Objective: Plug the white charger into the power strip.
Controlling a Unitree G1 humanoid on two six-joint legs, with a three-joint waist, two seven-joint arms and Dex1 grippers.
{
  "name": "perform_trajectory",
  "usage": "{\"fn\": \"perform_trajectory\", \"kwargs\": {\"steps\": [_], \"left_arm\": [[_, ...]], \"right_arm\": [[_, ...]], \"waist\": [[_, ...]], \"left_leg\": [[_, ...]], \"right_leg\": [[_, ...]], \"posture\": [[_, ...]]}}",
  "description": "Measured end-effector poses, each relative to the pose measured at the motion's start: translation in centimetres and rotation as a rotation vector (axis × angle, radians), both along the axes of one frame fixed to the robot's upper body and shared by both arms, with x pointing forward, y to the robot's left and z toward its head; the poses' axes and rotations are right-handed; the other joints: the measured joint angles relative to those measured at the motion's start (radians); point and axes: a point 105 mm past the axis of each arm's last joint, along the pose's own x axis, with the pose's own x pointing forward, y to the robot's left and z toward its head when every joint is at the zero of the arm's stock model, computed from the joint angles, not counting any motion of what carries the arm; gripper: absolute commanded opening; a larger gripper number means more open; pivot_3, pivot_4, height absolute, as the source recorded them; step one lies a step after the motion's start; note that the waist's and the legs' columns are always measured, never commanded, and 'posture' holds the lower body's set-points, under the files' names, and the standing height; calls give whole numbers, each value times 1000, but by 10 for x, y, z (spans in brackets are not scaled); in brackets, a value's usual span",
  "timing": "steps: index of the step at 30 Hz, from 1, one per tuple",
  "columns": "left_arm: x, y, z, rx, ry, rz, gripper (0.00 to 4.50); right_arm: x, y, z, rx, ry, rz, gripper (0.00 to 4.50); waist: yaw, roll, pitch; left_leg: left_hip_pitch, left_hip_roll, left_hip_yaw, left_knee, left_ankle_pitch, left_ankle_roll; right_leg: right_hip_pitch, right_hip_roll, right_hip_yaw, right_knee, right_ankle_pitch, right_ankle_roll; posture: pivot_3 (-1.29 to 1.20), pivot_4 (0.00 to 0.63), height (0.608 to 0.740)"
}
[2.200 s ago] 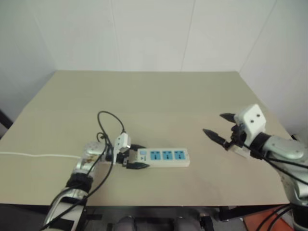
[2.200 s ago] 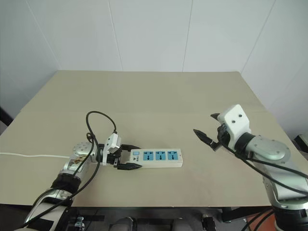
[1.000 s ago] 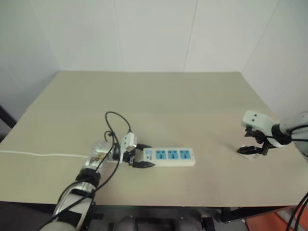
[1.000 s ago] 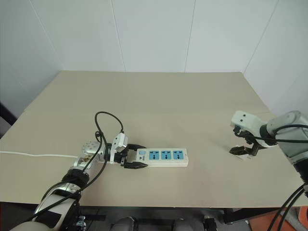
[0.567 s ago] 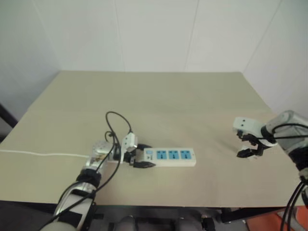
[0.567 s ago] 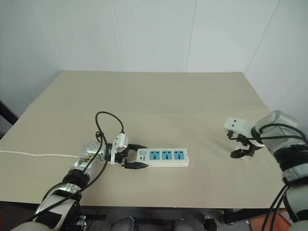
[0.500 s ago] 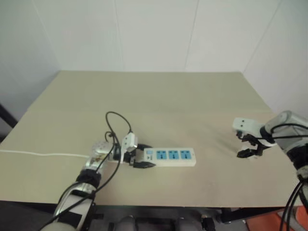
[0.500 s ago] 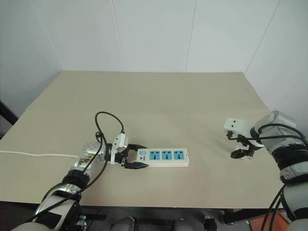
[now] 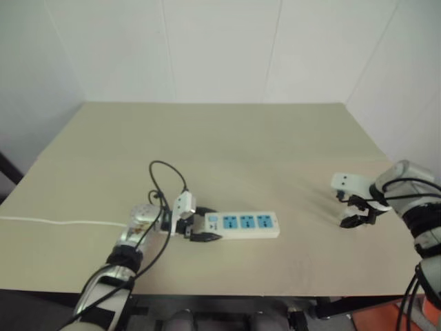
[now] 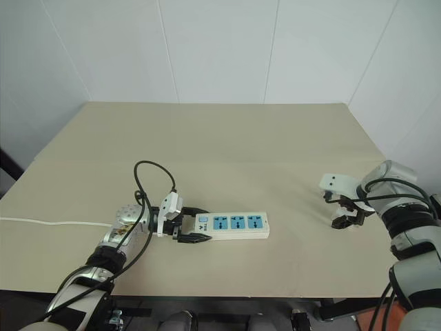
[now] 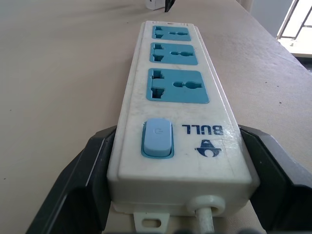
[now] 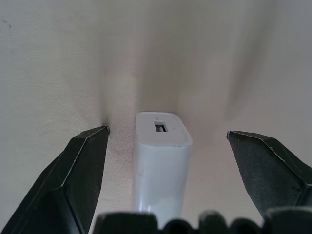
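your left fingers (image 11: pixel 178 204) are clamped on the switch end of the power strip (image 9: pixel 242 225), mid-surface (image 10: pixel 227 145); your right fingers (image 12: pixel 165 190) stand wide apart astride the white charger (image 12: pixel 161 161), lying near the right edge; centre over it, close squarely on its flat sides; keep the strip pinned.

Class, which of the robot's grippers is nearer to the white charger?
Right. The right gripper straddles the white charger, fingers open on either side. The left gripper is far away, clamping the power strip.
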Motion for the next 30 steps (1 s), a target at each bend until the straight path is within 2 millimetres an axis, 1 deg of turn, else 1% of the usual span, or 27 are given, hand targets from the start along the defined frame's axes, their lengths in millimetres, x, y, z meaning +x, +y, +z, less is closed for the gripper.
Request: {"fn": "perform_trajectory", "kwargs": {"steps": [5,6,7,8,9,14,15,16,23,27,28,30], "left_arm": [[0,1,0,1,8,4,3308],[0,1,0,1,9,5,3308],[0,1,0,0,9,5,3308],[0,1,0,0,9,6,3308],[0,2,0,0,10,6,3308],[0,3,0,2,11,9,3308],[0,3,0,2,11,9,3308],[0,3,0,2,12,10,3308],[0,3,0,3,13,11,3308],[0,4,0,5,12,13,3308],[0,6,0,8,12,14,3308],[0,7,0,10,12,13,3308]], "right_arm": [[-2,3,-1,10,22,11,4500],[-2,3,-1,12,26,13,4142],[-3,4,-2,18,37,16,3961],[-4,5,-2,22,44,18,3654],[-4,6,-3,27,54,22,3275],[-6,10,-5,41,78,38,1777],[-6,11,-5,42,80,40,1396],[-6,12,-5,42,79,42,1181],[-6,13,-6,32,78,53,1175],[-4,16,-5,53,43,56,1175],[0,22,-2,87,6,57,1175],[7,41,8,185,-61,93,1175]], "waist": [[-3,0,0],[-3,0,0],[-3,0,0],[-4,0,0],[-5,0,0],[-9,0,0],[-10,0,0],[-10,0,0],[-11,0,0],[-13,-1,-1],[-13,0,-1],[-16,1,-1]], "left_leg": [[0,0,0,0,0,0],[0,0,0,0,0,0],[0,0,0,0,0,0],[0,0,0,0,0,0],[0,0,0,0,0,0],[0,0,0,0,0,0],[1,0,0,0,0,0],[1,0,0,0,0,0],[1,0,0,0,0,0],[2,0,0,0,0,0],[2,0,0,0,0,0],[2,0,0,0,0,0]], "right_leg": [[0,0,0,0,0,0],[0,0,0,0,0,0],[0,0,0,0,0,0],[0,0,0,0,0,0],[0,0,0,0,0,0],[0,0,0,0,0,0],[1,0,0,0,0,0],[1,0,0,0,0,0],[1,0,0,1,0,0],[1,0,0,1,0,0],[1,0,0,1,0,0],[1,0,1,2,0,0]], "posture": [[0,150,740],[0,150,740],[0,150,740],[0,150,740],[0,150,740],[0,150,740],[0,150,740],[0,150,740],[0,150,740],[0,150,740],[0,150,740],[0,150,740]]}}
